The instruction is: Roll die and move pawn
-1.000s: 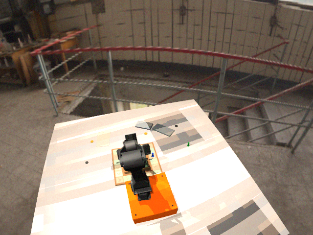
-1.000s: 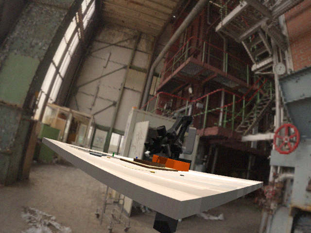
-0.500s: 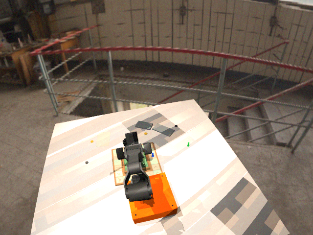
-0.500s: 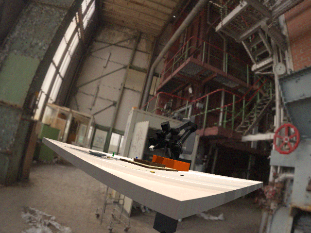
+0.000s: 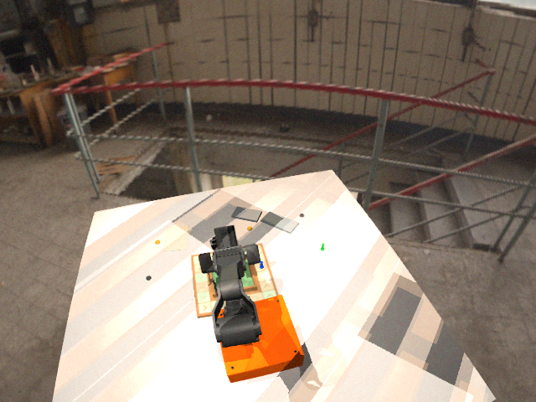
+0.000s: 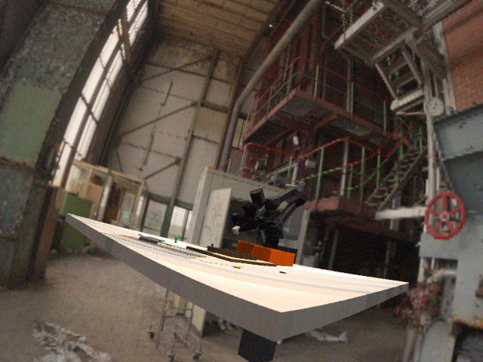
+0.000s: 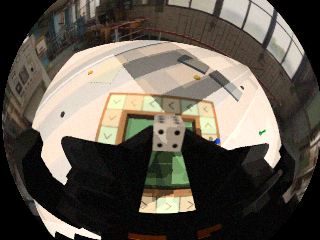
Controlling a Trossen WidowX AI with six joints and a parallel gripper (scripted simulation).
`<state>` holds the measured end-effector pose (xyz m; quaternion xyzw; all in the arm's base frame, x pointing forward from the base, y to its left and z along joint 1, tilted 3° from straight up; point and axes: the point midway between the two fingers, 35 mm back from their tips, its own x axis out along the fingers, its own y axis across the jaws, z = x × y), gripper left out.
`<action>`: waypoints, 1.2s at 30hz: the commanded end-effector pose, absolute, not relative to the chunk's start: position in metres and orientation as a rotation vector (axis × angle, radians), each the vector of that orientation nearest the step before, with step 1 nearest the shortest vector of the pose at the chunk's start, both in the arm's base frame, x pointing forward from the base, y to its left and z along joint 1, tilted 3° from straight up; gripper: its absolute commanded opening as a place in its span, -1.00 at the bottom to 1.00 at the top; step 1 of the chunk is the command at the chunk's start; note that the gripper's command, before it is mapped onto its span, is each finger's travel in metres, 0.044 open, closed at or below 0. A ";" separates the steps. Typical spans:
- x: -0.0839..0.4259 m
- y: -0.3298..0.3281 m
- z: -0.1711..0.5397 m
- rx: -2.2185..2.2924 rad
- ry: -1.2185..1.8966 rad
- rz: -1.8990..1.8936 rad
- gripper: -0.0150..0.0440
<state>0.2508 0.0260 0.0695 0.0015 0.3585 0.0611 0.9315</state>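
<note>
My gripper is shut on the white die, held above the board. The die's face toward the wrist camera shows black pips. The board has a ring of arrowed squares around the green-floored tray. The arm hides part of both in the top view. The blue pawn stands on the board's right column, where the arrows point toward the far side. In the top view the fingertips and die are hidden.
A green pawn stands right of the board. Two grey slabs lie beyond it. Orange discs, dark discs and a pale sheet lie around. An orange block is at the near side.
</note>
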 end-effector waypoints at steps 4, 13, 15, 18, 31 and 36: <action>0.251 0.026 0.070 0.003 0.733 0.125 0.04; 0.251 0.024 0.110 0.001 0.730 0.130 0.84; 0.251 0.024 0.110 0.001 0.730 0.130 1.00; 0.254 0.025 0.106 -0.002 0.806 0.130 1.00; 0.271 0.029 0.071 -0.046 1.441 0.130 1.00; 0.272 0.029 0.064 -0.057 1.548 0.130 1.00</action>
